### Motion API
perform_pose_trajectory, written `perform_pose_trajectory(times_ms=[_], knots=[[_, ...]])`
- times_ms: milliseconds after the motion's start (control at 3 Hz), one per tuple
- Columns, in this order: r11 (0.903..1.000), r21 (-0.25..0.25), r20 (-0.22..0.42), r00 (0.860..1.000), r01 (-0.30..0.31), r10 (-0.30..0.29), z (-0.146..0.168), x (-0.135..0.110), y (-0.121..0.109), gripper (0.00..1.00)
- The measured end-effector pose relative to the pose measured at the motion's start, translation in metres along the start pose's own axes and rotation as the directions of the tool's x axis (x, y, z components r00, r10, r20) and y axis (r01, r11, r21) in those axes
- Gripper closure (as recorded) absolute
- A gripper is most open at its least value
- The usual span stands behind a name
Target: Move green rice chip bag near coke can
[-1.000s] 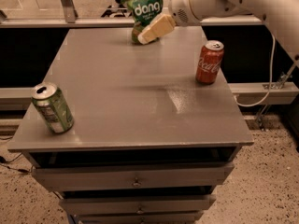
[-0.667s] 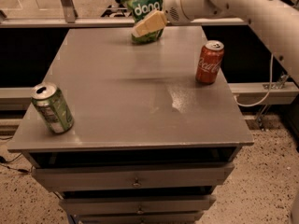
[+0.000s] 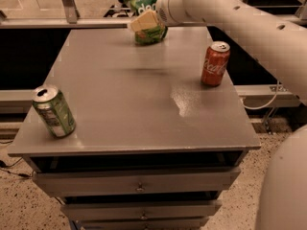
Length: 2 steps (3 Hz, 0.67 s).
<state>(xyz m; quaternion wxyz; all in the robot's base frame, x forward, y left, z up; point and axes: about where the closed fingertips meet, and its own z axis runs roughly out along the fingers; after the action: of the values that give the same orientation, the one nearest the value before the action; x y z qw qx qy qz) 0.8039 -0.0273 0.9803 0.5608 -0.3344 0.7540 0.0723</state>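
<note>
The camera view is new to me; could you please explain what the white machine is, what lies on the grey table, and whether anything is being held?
There is one picture, from a single camera looking down on a grey table with drawers beneath. The thick white tube entering from the right is a robot arm. Its end effector, the grasping part, is at the far edge, against the green rice chip bag. It is open and not gripping the bag. A red coke can stands upright near the right edge, apart from the bag. A green-and-white soda can stands at the near left corner.
</note>
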Motion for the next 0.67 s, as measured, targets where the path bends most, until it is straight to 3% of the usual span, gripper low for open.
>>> perform_pose_trajectory(times_ms=[333, 667], knots=[[0.9941, 0.106, -0.028, 0.999, -0.025, 0.028, 0.023, 0.005, -0.014, 0.00], [0.9843, 0.165, -0.034, 0.997, -0.062, 0.069, 0.042, 0.006, -0.024, 0.00]])
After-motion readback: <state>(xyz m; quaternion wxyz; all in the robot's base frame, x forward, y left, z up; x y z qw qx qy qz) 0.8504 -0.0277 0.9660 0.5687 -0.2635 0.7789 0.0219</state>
